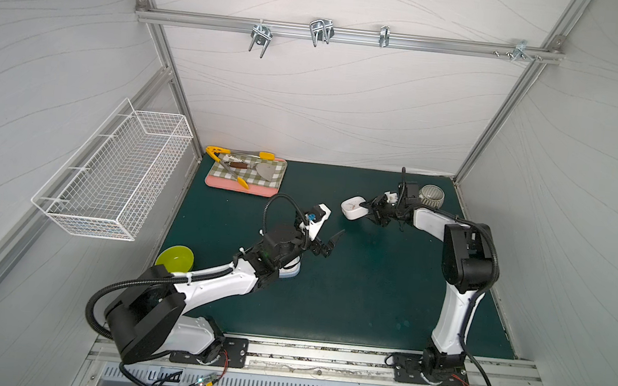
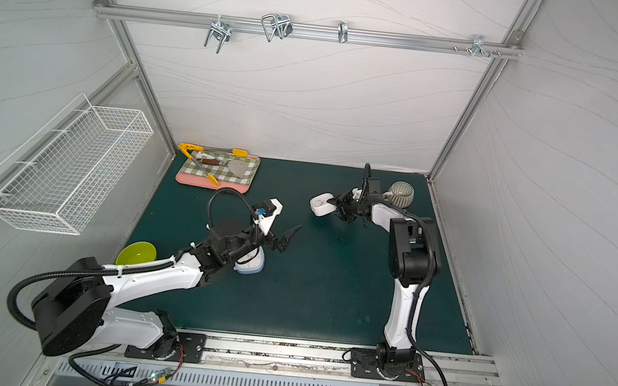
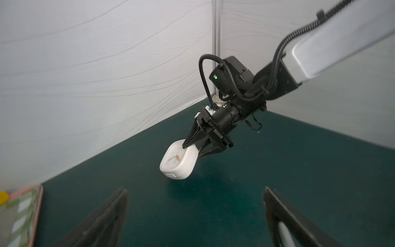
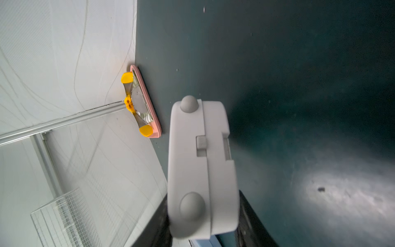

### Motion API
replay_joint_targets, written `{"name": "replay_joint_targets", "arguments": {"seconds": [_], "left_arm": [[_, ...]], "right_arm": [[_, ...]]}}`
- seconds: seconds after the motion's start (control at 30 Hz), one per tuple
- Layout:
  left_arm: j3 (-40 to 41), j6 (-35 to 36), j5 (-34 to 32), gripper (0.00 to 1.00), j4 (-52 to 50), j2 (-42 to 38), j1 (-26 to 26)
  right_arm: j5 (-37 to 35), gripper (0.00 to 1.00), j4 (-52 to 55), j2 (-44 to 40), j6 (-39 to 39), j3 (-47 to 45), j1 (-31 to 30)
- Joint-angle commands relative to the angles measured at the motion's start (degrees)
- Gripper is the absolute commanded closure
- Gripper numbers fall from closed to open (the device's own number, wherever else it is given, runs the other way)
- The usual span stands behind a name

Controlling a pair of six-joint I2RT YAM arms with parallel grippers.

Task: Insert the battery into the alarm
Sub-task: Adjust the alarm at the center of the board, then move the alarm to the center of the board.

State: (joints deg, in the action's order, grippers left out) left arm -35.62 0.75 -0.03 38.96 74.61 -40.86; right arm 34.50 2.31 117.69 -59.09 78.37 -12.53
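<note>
Above the 12 o'clock part of the dark green worktop (image 1: 366,305), the rounded-square white plastic alarm clock (image 1: 353,207) hung clear of the surface, pinched at one edge by the right claw (image 1: 366,210). Its dial was tilted, facing up and toward 9 o'clock. The right arm stood on its base at 5 o'clock, the upper link rising nearly upright to a high elbow. From there the forearm stretched toward 10 o'clock, with the claw levelled toward 9 o'clock. In the right wrist view the clock's edge, with two round feet and a notched recess (image 4: 202,143), filled the gap between the dark fingers (image 4: 254,222).

The left arm reached from its base at 7 o'clock toward 1 o'clock, its forearm low and its wrist raised near the middle of the worktop. The left claw (image 3: 194,192) was spread wide and gripped nothing, its fingers (image 3: 102,220) aimed at the clock from well apart. Under that wrist a second white clock with a pale blue base (image 2: 251,266) sat on the worktop.

A pink tray with a green checked cloth (image 1: 218,182) lay at 11 o'clock. A ribbed grey cup (image 1: 431,195) stood at 1 o'clock, just behind the right wrist. A lime-green bowl (image 1: 175,258) sat at 8 o'clock.
</note>
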Motion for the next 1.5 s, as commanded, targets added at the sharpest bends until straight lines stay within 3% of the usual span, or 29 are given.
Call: {"name": "replay_joint_targets", "arguments": {"seconds": [0.0,0.13,0.33,0.57,0.7,1.03,1.13,1.33,1.47], "left_arm": [[1.25,-23.4,1.21,0.01,-5.59,-0.64,5.71],[0.46,-29.93,0.2,0.01,-13.41,-2.06,9.75],[0.19,-37.59,2.62,0.01,-23.38,-4.5,15.59],[-0.42,-42.18,3.69,0.01,-33.73,-6.75,19.4],[1.54,-45.88,5.24,0.01,-35.41,-7.63,22.05],[2.22,-47.96,6.27,0.01,-44.63,-8.34,25.66],[3.89,-49.64,10.16,0.01,-44.8,-8.08,25.53],[4.58,-51.33,11.01,0.01,-43.19,-5.53,23.68],[2.38,-53.14,12.07,0.01,-41.1,-0.27,18.33]], "right_arm": [[-2.89,0.6,1.55,1.94,2.35,4.51,-0.49],[-2.9,0.6,2.79,5.18,2.61,6.1,-0.21],[-3.18,0.49,3.52,5.97,3.41,4.98,0.64],[-4.8,0.15,3.99,1.83,5.26,-0.15,1.27],[-5.14,0.04,3.37,-1.72,5.91,-4.93,1.44],[-7.47,0.02,6.32,-15.2,14.38,-14.36,0.7],[-9.1,0.04,9.85,-19.17,18.24,-15.3,-0.25],[-9.91,0.05,11.46,-25.86,20.2,-16.98,-0.69],[-10.86,0.05,13.43,-28.54,21.17,-16.84,-0.56]]}}
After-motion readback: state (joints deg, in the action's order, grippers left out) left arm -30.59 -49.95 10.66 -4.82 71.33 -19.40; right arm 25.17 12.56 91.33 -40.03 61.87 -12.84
